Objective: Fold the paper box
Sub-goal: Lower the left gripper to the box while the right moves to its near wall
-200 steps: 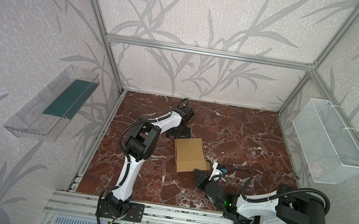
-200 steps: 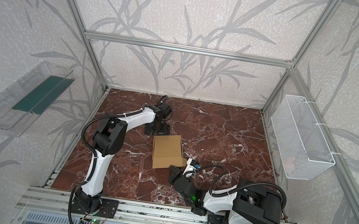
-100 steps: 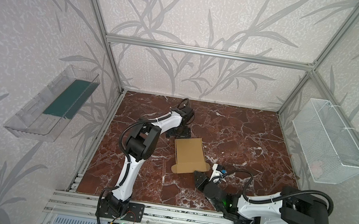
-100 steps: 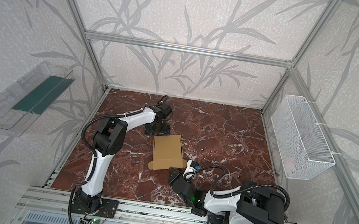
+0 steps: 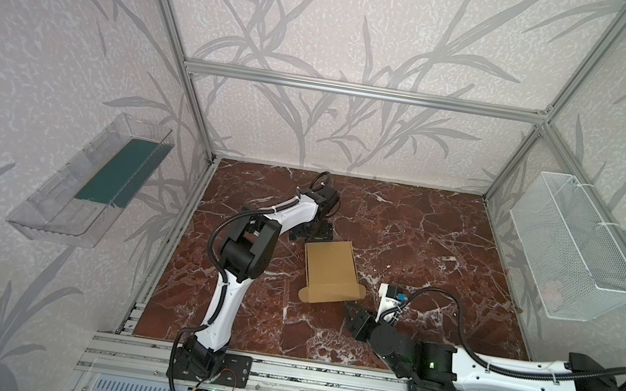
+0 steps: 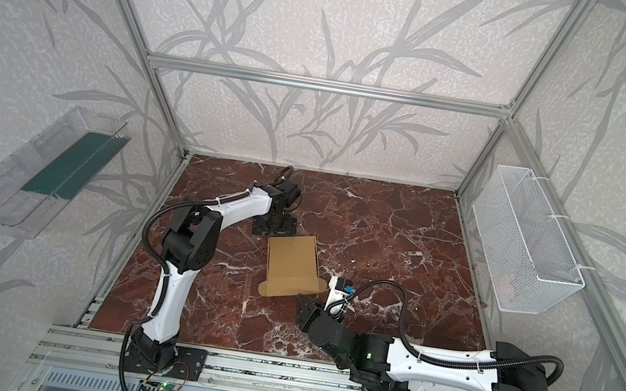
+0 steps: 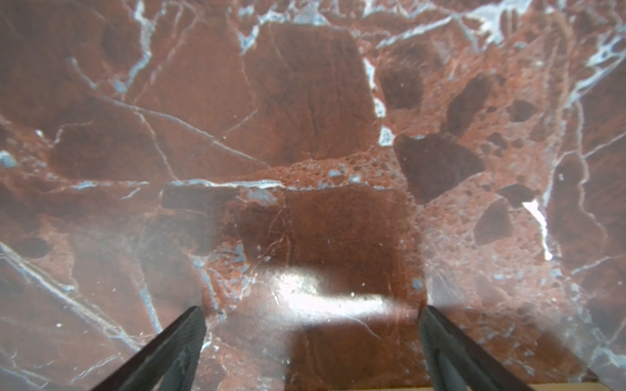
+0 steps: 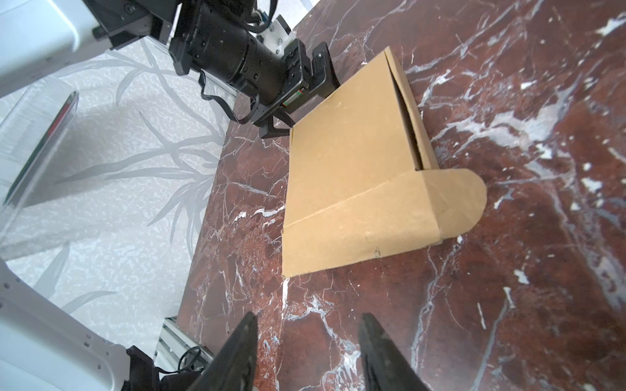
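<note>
Left gripper at paper box [image 5: 330, 268] far edge, wide, empty, likely bracing; right gripper [image 8: 306, 318] part-open, empty, facing untucked front flap [image 8: 359, 226].

The left hand [image 7: 310, 309] gapes wide; right hand [image 8: 309, 316] half-parted.

You have soft, even light from above in both top views. The red marble tabletop [image 5: 422, 242] carries only a faint sheen, and the arms drop weak, diffuse shadows. The aluminium posts [image 5: 178, 40] splay outward toward the picture edges. Your left wrist view is hazy throughout, with a white glare patch on the marble just ahead of the blurred left gripper [image 7: 310, 315]. Your right wrist view is sharper: the paper box [image 8: 355, 169] reads crisp, while the right gripper [image 8: 308, 321] is out of focus.
</note>
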`<act>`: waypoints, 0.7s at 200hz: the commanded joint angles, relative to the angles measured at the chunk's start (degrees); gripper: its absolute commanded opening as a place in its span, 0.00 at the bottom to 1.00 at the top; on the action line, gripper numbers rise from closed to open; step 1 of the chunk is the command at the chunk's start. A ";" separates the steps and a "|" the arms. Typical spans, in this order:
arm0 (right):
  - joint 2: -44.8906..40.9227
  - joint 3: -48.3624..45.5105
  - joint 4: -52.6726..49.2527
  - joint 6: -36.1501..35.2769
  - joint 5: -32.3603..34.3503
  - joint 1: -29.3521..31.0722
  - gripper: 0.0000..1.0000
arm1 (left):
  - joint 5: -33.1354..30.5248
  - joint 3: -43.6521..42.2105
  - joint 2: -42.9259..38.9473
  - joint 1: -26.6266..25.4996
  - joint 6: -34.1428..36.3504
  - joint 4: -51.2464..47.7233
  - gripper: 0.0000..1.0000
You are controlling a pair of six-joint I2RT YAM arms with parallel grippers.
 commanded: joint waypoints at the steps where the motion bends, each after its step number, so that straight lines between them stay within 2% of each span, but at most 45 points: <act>1: 0.77 6.88 -4.45 -13.66 -5.78 -2.78 0.49 | -1.24 -0.92 -1.87 -0.62 1.81 -3.86 0.99; 9: 1.61 8.88 -5.33 -14.66 -9.08 -4.38 0.49 | -1.16 -0.79 -2.95 -0.52 2.03 -3.81 0.99; 27: 3.38 10.29 -0.48 -19.22 -16.30 -7.41 0.48 | -1.65 -1.04 -5.63 -0.54 2.92 -3.32 0.99; 50: 8.82 14.99 -1.99 -21.01 -26.64 -12.55 0.48 | -1.81 -1.96 -9.26 -0.18 4.03 -2.20 0.99; 80: 14.51 16.51 -0.17 -22.22 -30.76 -15.47 0.47 | -2.57 -4.16 -14.11 0.24 5.01 -0.15 0.99; 103: 19.30 16.33 2.00 -21.80 -34.77 -18.57 0.46 | -3.86 -6.30 -18.54 1.11 3.11 -1.34 0.99; 140: 25.38 16.59 4.70 -21.87 -38.56 -22.13 0.45 | -0.54 -21.51 -32.08 1.49 -3.29 2.95 0.99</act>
